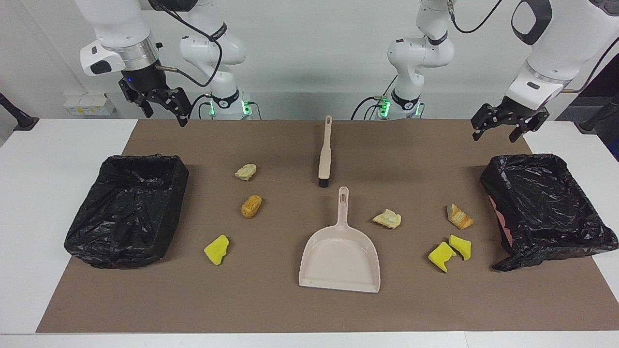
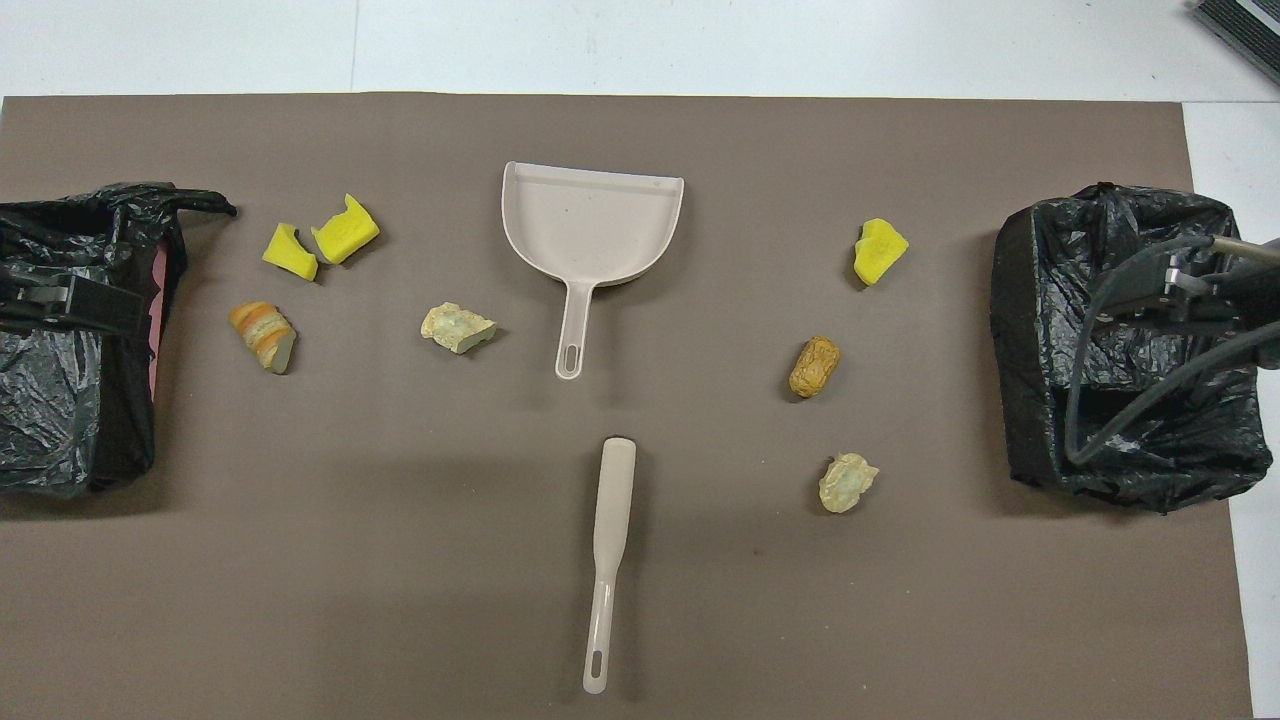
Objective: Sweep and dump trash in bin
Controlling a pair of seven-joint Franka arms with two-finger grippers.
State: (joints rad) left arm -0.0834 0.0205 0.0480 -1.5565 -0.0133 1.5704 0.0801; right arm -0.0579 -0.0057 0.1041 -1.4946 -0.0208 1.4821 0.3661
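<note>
The trash lies scattered on the brown mat: yellow sponge chunks [image 1: 216,250] [image 1: 441,256] [image 1: 460,246] and tan bread-like lumps [image 1: 245,171] [image 1: 251,206] [image 1: 387,218] [image 1: 460,217]. A beige dustpan [image 1: 340,256] lies mid-mat with its handle toward the robots. A beige brush [image 1: 325,152] lies just nearer to them. One bin [image 1: 96,241] lined with a black bag stands at the right arm's end, another bin [image 1: 580,237] at the left arm's end. My right gripper [image 1: 164,115] and left gripper [image 1: 495,137] hang raised over their bins, open and empty.
The brown mat [image 1: 271,309] covers most of the white table [image 1: 43,193]. Bare mat stretches between the scraps and along the edge farthest from the robots. A cable loops from the right wrist [image 2: 1110,400] over its bin.
</note>
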